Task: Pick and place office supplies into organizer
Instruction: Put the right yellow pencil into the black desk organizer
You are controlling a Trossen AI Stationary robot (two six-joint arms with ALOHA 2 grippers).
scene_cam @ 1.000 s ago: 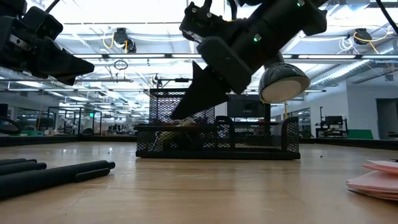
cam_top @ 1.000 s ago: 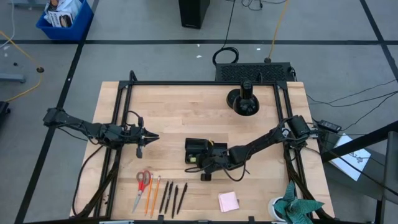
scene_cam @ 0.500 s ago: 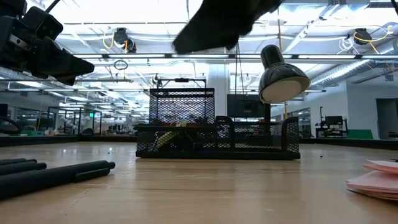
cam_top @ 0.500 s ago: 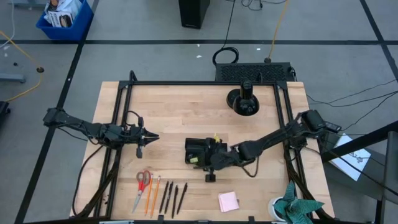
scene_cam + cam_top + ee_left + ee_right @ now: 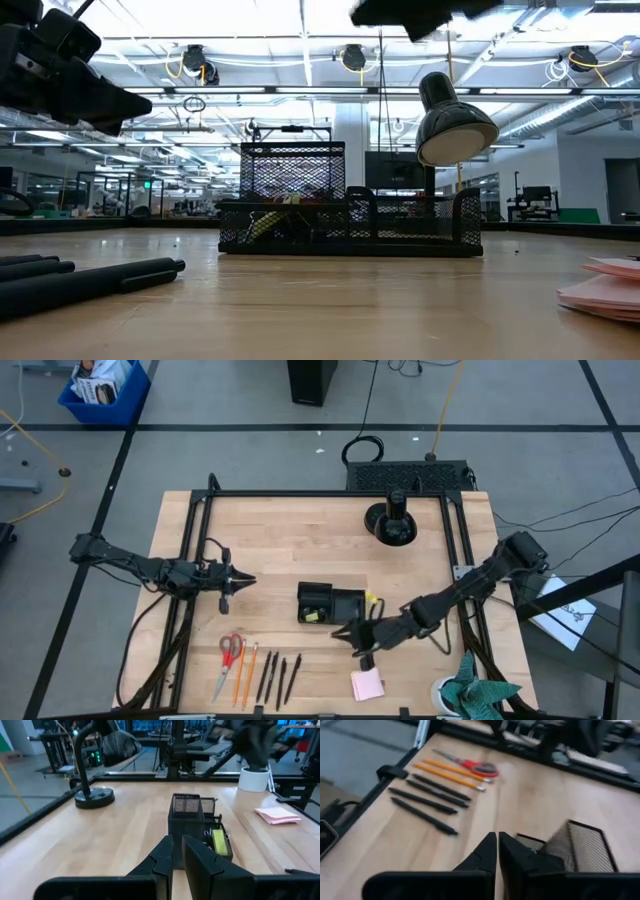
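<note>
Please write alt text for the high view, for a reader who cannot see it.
The right gripper, shut and empty, hovers beside the black organizer at the table's centre. Scissors, pencils and pens lie in a row near the front edge, a pink pad nearby.

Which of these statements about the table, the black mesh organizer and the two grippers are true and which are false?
1. The red-handled scissors lie inside the black mesh organizer. False: they lie on the wooden table, beside the orange pencils.
2. The right gripper is shut and holds nothing. True.
3. The pink sticky-note pad lies on the table, outside the organizer. True.
4. The left gripper hangs directly over the pink pad. False: it is on the table's left side, far from the pad.
5. A yellow piece lies in the organizer. True.
6. The dark pens stand upright in the organizer. False: they lie flat on the table next to the pencils.
</note>
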